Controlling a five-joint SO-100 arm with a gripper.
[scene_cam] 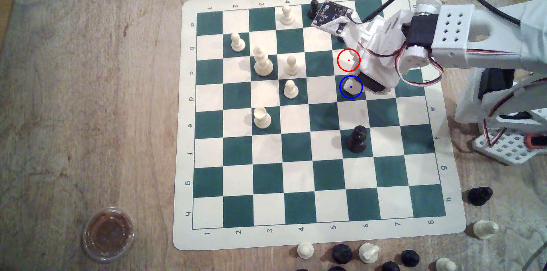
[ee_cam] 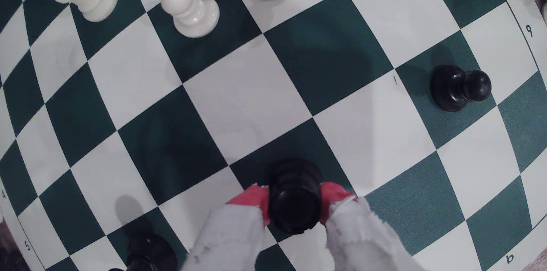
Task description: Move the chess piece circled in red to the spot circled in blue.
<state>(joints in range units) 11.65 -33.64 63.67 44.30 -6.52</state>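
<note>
In the wrist view the chess piece (ee_cam: 296,200), glossy black and stout with a wide round base, sits between my red-tipped, white-wrapped fingers (ee_cam: 251,200). My gripper (ee_cam: 294,197) is shut on it. The base is over a dark green square, and I cannot tell whether it touches the board. In the exterior view my gripper (scene_cam: 353,86) hangs over the spot (scene_cam: 344,95), the dark green square with the blue ring, and hides the piece. The cream square ringed in red (scene_cam: 348,60) beside it is bare.
A tall black piece (scene_cam: 358,139) stands two squares toward the near edge. A black pawn (scene_cam: 313,7) stands at the far edge, under the wrist camera board. Several white pieces (scene_cam: 291,89) fill the board's left half in the exterior view. Captured pieces line the table, and a cup (scene_cam: 108,234) sits near left.
</note>
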